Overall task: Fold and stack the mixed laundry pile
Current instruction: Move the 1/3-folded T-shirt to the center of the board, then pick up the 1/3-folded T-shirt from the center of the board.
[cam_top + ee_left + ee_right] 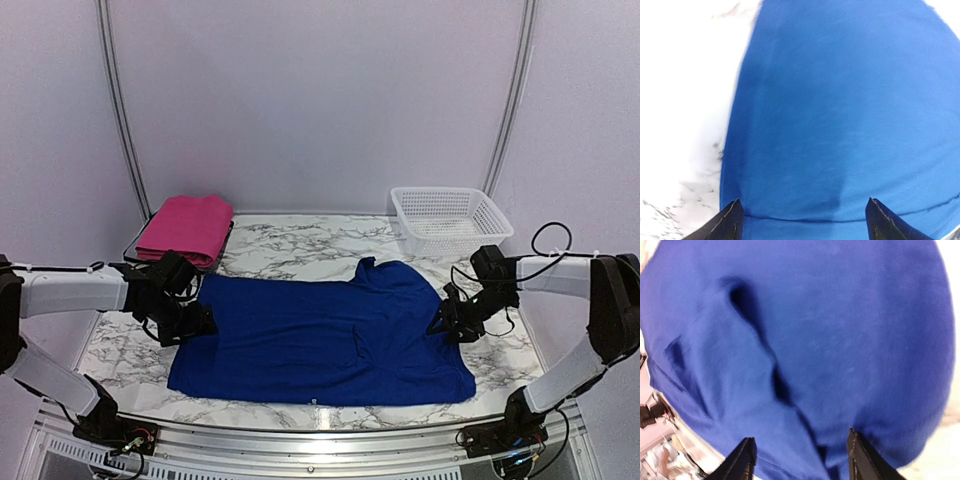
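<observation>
The royal blue garment (320, 330) lies spread flat across the middle of the marble table. The magenta-pink garment (185, 228) rests folded at the back left. My left gripper (205, 322) is at the blue garment's left edge. In the left wrist view the left gripper (802, 220) is open, its fingertips (732, 220) wide apart over the blue cloth (840, 100) and a hem line. My right gripper (440, 325) is at the garment's right edge. Seen from the right wrist, the right gripper (800, 452) is open above wrinkled blue cloth (840, 330), nothing pinched.
A white mesh basket (448, 220) stands at the back right. A dark tray (131, 252) lies under the pink garment. Bare marble (300, 245) shows behind the blue garment and on a strip (120, 360) to its left. The table's metal front rail (320, 425) runs along the near edge.
</observation>
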Robot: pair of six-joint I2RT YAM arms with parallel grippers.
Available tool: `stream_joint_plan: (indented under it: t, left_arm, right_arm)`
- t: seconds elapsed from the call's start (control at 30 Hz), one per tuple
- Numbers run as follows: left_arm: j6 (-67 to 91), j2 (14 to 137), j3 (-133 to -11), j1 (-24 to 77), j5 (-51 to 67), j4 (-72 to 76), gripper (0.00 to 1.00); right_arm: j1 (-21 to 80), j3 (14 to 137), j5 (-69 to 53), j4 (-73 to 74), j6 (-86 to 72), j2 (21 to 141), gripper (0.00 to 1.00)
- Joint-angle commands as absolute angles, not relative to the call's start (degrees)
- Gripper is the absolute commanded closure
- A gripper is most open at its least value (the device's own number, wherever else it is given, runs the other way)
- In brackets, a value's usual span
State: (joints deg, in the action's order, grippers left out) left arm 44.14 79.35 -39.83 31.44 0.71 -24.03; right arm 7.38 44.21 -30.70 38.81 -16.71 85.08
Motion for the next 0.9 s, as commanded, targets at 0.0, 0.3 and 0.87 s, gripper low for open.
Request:
stream_joint_plan:
  t: [0.0,0.3,0.87]
  left_arm:
    - [33.0,78.7,-47.7,30.6,-0.3,-26.5,0.11]
    - [26.9,92.1,-61.0,27.1,7.9,-24.0,0.09]
    - [31.5,93.2,-47.9,27.1,8.5,-22.3,0.16]
  right_arm:
    - [6.9,49.6,-31.2,40.7,-12.8,80.3,0.36]
    - [7.4,56.6,-34.9,31.3,-12.6,90.4,0.38]
    - [12.9,45.5,-30.9,32.7,-14.2,94.8,0.43]
